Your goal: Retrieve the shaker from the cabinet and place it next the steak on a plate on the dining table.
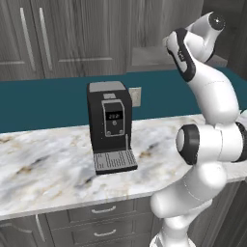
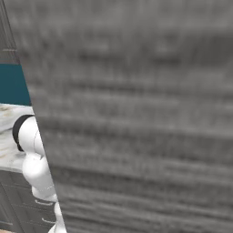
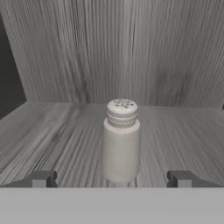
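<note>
Gripper (image 3: 112,179) spread wide; cylindrical perforated-cap shaker (image 3: 121,142) between.

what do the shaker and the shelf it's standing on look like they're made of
Shaker: probably matte ceramic or plastic; pale, smooth, no shine, with a ribbed cap dotted with holes.
Shelf: grey wood or a wood-look laminate; fine grain lines run across it and up the back wall, flat finish.

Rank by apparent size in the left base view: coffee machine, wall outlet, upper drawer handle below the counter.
1. Coffee machine, by far the largest.
2. and 3. Wall outlet and upper drawer handle: too alike to rank; the handle is longer but thinner and sits nearer the camera.
</note>
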### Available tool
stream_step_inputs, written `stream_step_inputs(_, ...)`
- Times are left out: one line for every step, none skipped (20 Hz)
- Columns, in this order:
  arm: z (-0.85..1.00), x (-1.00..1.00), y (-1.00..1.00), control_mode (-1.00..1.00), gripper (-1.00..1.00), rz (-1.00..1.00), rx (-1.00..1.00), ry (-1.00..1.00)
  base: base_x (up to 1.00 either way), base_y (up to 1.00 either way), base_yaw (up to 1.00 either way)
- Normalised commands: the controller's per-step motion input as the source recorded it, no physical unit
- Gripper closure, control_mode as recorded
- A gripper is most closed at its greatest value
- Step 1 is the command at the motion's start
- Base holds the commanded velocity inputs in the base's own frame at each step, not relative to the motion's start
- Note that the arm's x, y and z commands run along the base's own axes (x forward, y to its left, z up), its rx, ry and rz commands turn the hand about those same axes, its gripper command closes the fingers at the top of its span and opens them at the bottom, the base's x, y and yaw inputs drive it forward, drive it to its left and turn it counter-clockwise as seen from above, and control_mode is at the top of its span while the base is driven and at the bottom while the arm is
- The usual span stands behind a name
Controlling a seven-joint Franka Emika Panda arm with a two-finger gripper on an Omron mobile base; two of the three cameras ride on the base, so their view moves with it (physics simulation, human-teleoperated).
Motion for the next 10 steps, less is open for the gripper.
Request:
stream_step_inputs(0.00,0.47,-0.04,-1.00,-1.00,0.02,0.00,0.00,0.00,0.00,0.00)
stream_step_inputs(0.00,0.46,-0.02,-1.00,-1.00,0.02,0.00,0.00,0.00,0.00,0.00)
stream_step_inputs(0.00,0.38,0.00,-1.00,-1.00,0.01,0.00,0.00,0.00,0.00,0.00)
stream_step_inputs(0.00,0.39,-0.01,-1.00,-1.00,0.02,0.00,0.00,0.00,0.00,0.00)
stream_step_inputs(0.00,0.35,-0.08,-1.00,-1.00,0.03,0.00,0.00,0.00,0.00,0.00)
stream_step_inputs(0.00,0.37,-0.10,-1.00,-1.00,0.03,0.00,0.00,0.00,0.00,0.00)
stream_step_inputs(0.00,0.37,-0.17,-1.00,-1.00,0.04,0.00,0.00,0.00,0.00,0.00)
stream_step_inputs(0.00,0.39,-0.14,-1.00,-1.00,0.03,0.00,0.00,0.00,0.00,0.00)
stream_step_inputs(0.00,0.37,-0.11,-1.00,-1.00,0.03,0.00,0.00,0.00,0.00,0.00)
stream_step_inputs(0.00,0.40,-0.11,-1.00,-1.00,0.03,0.00,0.00,0.00,0.00,0.00)
